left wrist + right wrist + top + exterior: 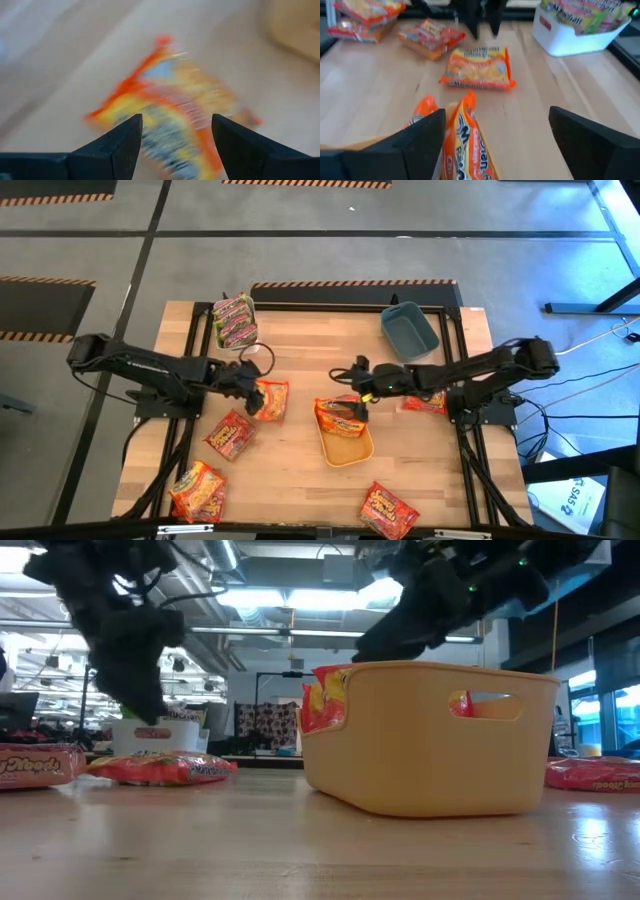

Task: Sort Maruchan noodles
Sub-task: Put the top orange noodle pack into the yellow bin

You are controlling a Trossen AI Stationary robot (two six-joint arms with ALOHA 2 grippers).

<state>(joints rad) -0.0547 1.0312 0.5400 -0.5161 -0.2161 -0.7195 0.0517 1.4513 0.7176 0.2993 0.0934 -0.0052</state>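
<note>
An orange-yellow noodle packet (272, 399) lies flat on the table, left of the yellow bin (352, 451). My left gripper (177, 125) hangs open just above this packet (175, 100), its fingers apart from it. My right gripper (497, 120) stands open over the yellow bin's far end. Below it a second orange-yellow packet (465, 145) stands on edge in the bin, its top poking above the rim (325, 700). Green-pink packets fill the white bin (235, 321) at the far left.
A blue bin (410, 331) stands at the far right. Red packets lie loose on the table: one near the left arm (230, 435), one at the near left (197, 491), one at the near edge (388, 511), one under the right arm (425, 403).
</note>
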